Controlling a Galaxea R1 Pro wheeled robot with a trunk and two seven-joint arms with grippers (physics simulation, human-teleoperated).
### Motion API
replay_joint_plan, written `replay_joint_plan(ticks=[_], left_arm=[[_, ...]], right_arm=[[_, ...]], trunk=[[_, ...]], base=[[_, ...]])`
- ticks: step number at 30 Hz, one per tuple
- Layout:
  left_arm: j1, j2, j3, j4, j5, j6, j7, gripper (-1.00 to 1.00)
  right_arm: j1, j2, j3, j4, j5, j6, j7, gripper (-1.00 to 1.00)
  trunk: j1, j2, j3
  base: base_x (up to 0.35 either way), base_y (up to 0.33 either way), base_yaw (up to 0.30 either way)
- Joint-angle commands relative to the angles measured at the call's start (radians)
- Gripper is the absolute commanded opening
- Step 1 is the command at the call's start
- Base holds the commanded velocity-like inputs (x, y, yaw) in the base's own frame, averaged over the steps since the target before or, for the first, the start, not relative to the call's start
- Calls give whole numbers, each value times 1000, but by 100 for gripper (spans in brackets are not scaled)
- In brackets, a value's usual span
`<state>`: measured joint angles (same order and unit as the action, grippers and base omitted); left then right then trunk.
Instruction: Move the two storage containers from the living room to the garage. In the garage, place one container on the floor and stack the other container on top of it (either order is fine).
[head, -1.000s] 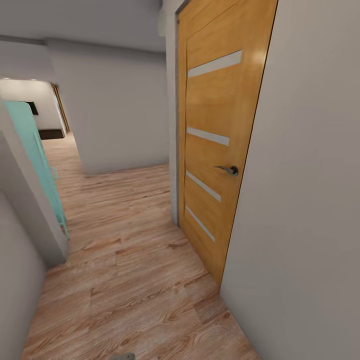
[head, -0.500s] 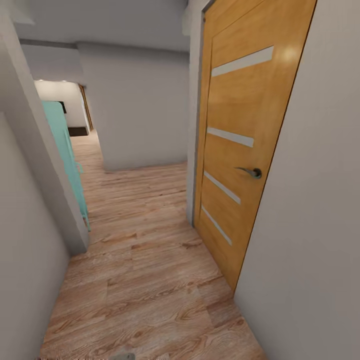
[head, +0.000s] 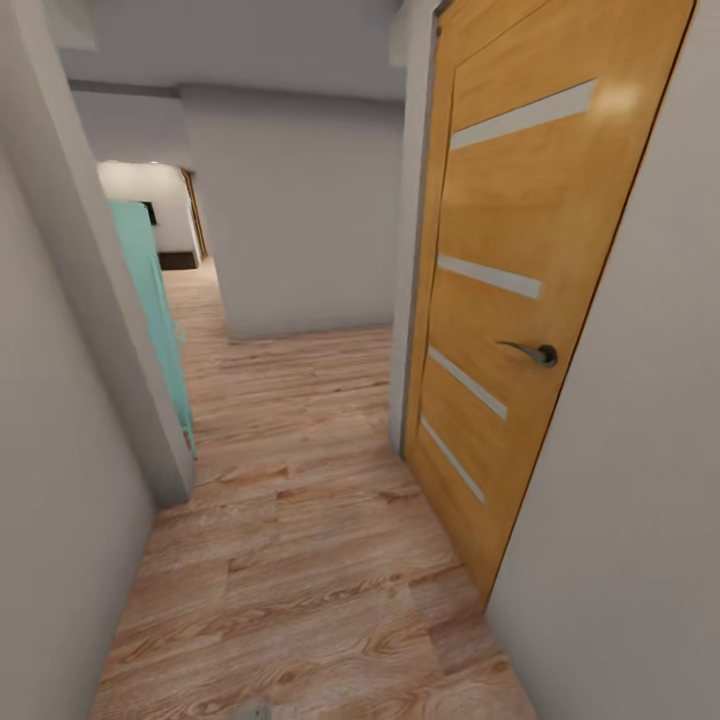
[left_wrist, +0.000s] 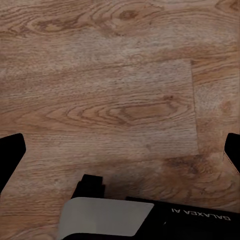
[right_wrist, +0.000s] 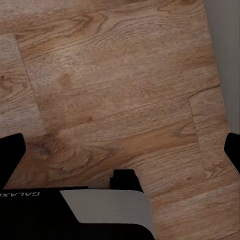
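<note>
You are in a narrow hallway with a wood-plank floor (head: 300, 560): an orange-brown door (head: 520, 300) with a metal handle (head: 530, 352) on your right, a teal piece of furniture ahead on the left. Your left gripper (left_wrist: 120, 150) and right gripper (right_wrist: 120, 150) both hang over bare planks, fingers spread wide, nothing between them. No storage container lies near either one.

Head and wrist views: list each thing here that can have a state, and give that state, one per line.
Wooden door: shut in its frame, handle level.
Teal piece of furniture: standing upright past the wall's end.
Left hand: open, fingertips wide apart, holding nothing, over the wood-plank floor.
Right hand: open, fingertips wide apart, holding nothing, over the same floor.
</note>
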<state>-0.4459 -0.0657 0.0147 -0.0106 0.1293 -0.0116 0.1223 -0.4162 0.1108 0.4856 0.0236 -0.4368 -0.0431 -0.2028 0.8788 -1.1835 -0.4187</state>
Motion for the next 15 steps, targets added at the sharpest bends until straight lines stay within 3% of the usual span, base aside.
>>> replay_joint_plan(ticks=[1, 15], left_arm=[[-1, 0, 1, 0, 8, -2, 2, 100], [-1, 0, 1, 0, 7, -2, 2, 100]], right_arm=[[-1, 1, 8, 2, -10, -4, -1, 100], [-1, 0, 8, 2, -11, -4, -1, 100]], trunk=[[1, -1, -1], [1, -1, -1]], base=[[317, 0, 5], [333, 0, 1]])
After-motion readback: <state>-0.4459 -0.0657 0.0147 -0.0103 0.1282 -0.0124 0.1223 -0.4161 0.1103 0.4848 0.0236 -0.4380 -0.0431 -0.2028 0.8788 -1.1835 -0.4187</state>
